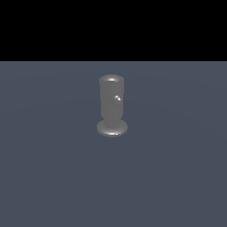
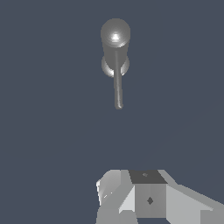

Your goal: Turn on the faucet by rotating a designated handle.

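Wrist view, nearest first: my pincer (image 2: 131, 205) appears only as blocky grey housing at the frame edge; its fingertips are out of view, so I cannot tell how far it is open, and nothing shows in its hold. Well apart from it, the handle (image 2: 118, 85) runs as a thin straight rod out from the faucet (image 2: 115, 37), its free end towards the pincer. In the exterior view the faucet (image 1: 111, 106) stands upright on the plain grey counter (image 1: 44, 177), the handle (image 1: 117, 98) seen end-on as a shiny nub. In my judgement the approach comes first: I should meet the rod near its free end and push sideways, keeping clear of the cylinder.
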`<action>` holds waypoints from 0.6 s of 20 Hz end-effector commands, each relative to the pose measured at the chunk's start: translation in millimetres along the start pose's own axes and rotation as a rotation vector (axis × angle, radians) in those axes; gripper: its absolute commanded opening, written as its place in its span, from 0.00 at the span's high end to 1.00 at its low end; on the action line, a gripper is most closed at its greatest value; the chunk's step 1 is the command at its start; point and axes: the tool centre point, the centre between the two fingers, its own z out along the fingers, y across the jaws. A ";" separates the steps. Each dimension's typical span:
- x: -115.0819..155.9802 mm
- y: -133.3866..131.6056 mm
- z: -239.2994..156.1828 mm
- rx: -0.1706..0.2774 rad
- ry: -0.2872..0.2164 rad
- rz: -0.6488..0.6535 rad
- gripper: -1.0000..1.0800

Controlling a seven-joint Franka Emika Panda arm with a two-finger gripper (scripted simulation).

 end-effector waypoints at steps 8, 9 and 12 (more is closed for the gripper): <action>2.9 -2.2 12.7 -0.001 -0.001 -0.002 1.00; 3.8 -2.9 16.5 -0.001 -0.001 -0.003 1.00; 7.1 -5.4 31.0 -0.002 -0.001 -0.005 1.00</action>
